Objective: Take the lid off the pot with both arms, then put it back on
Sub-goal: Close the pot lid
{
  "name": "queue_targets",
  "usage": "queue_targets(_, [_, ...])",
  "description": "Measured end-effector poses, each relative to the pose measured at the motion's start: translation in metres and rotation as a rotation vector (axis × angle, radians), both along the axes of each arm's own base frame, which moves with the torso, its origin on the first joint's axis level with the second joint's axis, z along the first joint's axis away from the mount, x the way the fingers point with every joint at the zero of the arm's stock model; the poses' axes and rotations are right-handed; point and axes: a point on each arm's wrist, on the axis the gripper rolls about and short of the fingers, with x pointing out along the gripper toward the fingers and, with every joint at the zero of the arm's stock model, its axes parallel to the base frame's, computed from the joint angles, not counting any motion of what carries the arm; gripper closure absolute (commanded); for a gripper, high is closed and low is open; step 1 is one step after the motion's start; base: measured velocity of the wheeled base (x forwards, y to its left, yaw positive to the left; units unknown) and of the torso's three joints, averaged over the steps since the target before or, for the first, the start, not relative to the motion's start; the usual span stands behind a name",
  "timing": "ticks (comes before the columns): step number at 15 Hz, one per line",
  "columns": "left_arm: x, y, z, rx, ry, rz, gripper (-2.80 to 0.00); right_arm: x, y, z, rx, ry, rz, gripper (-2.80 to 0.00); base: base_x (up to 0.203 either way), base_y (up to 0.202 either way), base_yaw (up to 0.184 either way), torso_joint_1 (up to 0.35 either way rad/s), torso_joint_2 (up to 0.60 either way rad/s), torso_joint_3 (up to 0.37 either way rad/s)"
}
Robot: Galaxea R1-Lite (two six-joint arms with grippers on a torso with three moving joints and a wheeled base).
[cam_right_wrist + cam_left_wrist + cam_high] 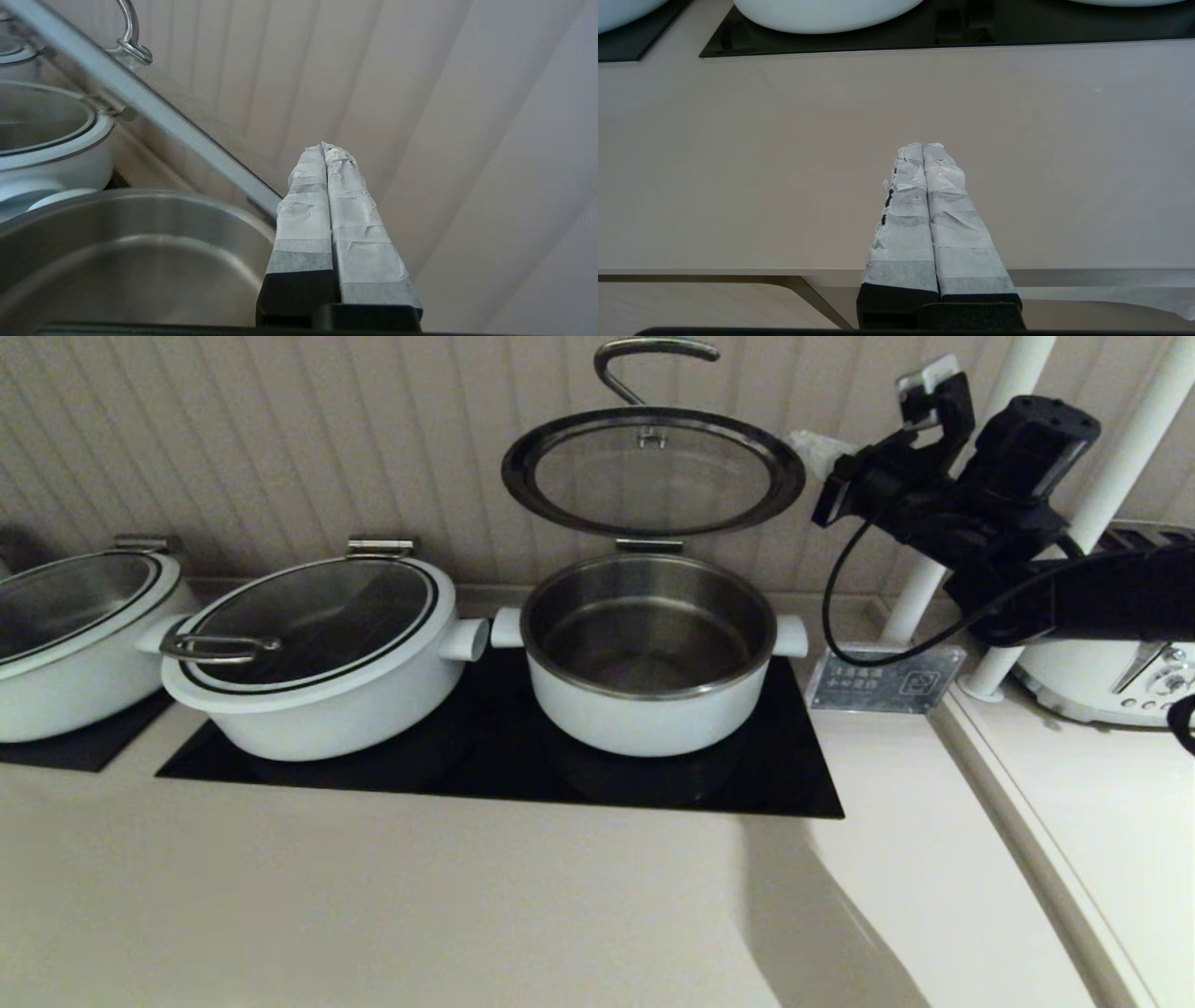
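Observation:
The pot [649, 709] stands open on the black cooktop [803, 784]. Its steel inside is empty. The lid [653, 471] stands tilted up on its hinge clip [649, 545] behind the pot, with the steel handle [644, 359] at the top. My right gripper [820, 453] is shut and empty at the lid's right rim; I cannot tell whether it touches. The right wrist view shows the gripper [324, 147] beside the lid's rim [140, 100], above the pot [117, 242]. My left gripper [923, 145] is shut and empty over the bare counter, outside the head view.
Two wider oval white pots [317, 653] [75, 635] with glass lids stand to the left. A small sign plaque [887, 681], two white posts [943, 560] and a white appliance [1111, 681] stand to the right. The ribbed wall is close behind the lid.

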Motion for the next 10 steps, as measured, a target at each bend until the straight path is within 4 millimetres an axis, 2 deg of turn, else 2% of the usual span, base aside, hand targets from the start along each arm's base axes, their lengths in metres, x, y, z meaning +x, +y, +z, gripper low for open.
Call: queue_targets(10, [0.000,0.000,0.000,0.000,0.000,0.000,0.00,-0.015,-0.001,-0.013,-0.036,0.073,0.054,0.00,0.000,0.000,0.000,0.000,0.00,0.000])
